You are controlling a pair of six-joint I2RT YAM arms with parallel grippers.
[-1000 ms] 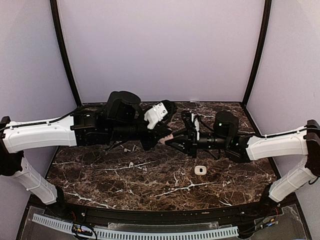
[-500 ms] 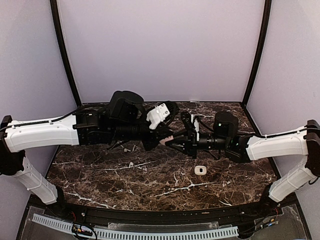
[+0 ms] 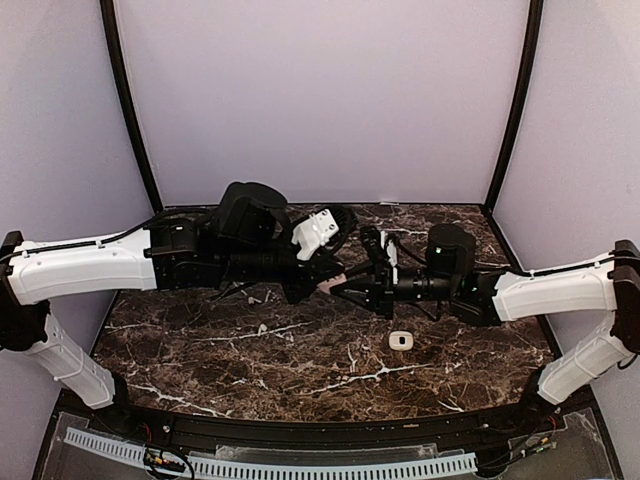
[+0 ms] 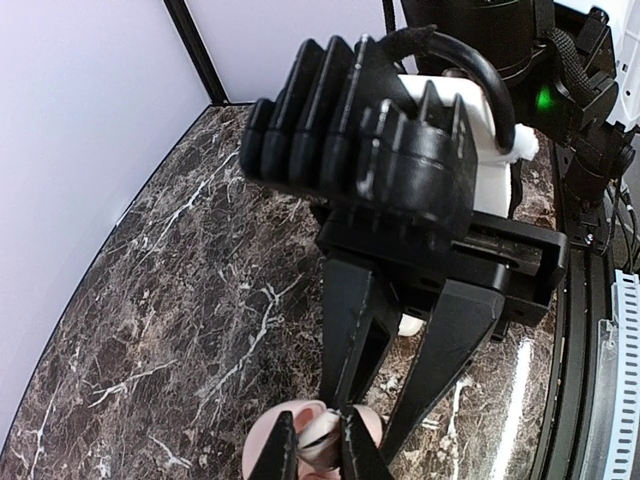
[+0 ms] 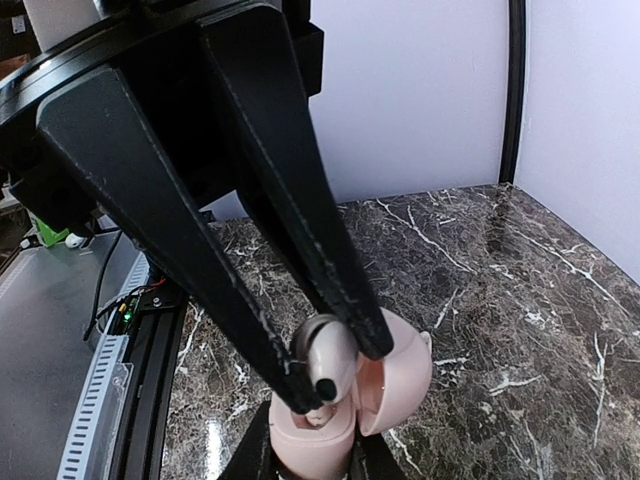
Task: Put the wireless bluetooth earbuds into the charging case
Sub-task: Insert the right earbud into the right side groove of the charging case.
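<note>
Task is sitting roughly mid-way, by my read. Left end effector (image 5: 336,374) is clenching one white earbud (image 5: 325,360) and hanging it right over the open pink charging case (image 5: 395,380). Right end effector (image 4: 366,430) is gripping that case by its base. Both are held up in the air above the desk (image 3: 300,370), about mid-desk.

Bud is hovering just above the base's opening; can't tell if it's touching. It isn't seated yet, and the lid is standing open behind it.

- Done: case opened & presented, 1st bud picked up & lined up.
- Left: pushing this bud into its well, letting go, then fetching the 2nd bud & doing the same.

Can't tell whether a bud is already sitting inside the case, since the fingers are blocking the wells. Can't tell where the 2nd bud is lying either. In the overhead view, white flecks aren't separable from the marble veins. A small white case (image 3: 401,341) is lying on the desk near the right arm, apart from the action.

- Surface: dark brown marble w/ white veins, glossy, reflecting light.
- Room: pale lilac walls (image 3: 320,100) are enclosing 3 sides, w/ black posts (image 3: 125,100) at the back corners & a white slotted strip (image 3: 300,465) running along the near edge.
</note>
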